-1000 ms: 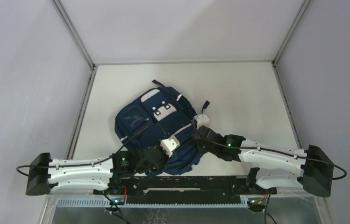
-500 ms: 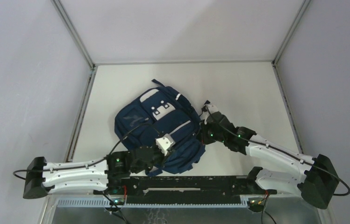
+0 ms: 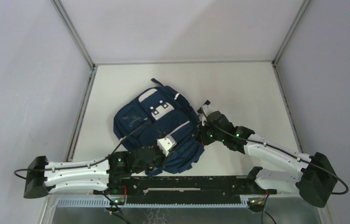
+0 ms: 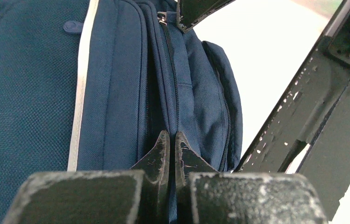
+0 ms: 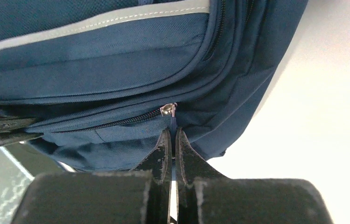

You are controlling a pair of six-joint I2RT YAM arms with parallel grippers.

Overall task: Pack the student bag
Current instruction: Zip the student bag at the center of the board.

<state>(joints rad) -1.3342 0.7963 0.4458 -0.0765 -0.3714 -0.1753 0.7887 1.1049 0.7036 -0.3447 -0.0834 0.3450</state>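
The student bag, navy-blue with white patches and a white stripe, lies flat in the middle of the table. At the bag's near edge my left gripper is shut, its fingertips pinching a fold of blue fabric along the zipper seam. My right gripper is at the bag's right side. It is shut on the blue pull tab that hangs from the metal zipper slider. The zipper looks closed to the left of the slider.
The black mounting rail runs along the table's near edge, close to the bag, and fills the right of the left wrist view. Grey walls enclose the table on three sides.
My right arm moved a little at the bag's right side and its gripper shut on the zipper pull. The bag shifted slightly left. My left gripper stayed shut.
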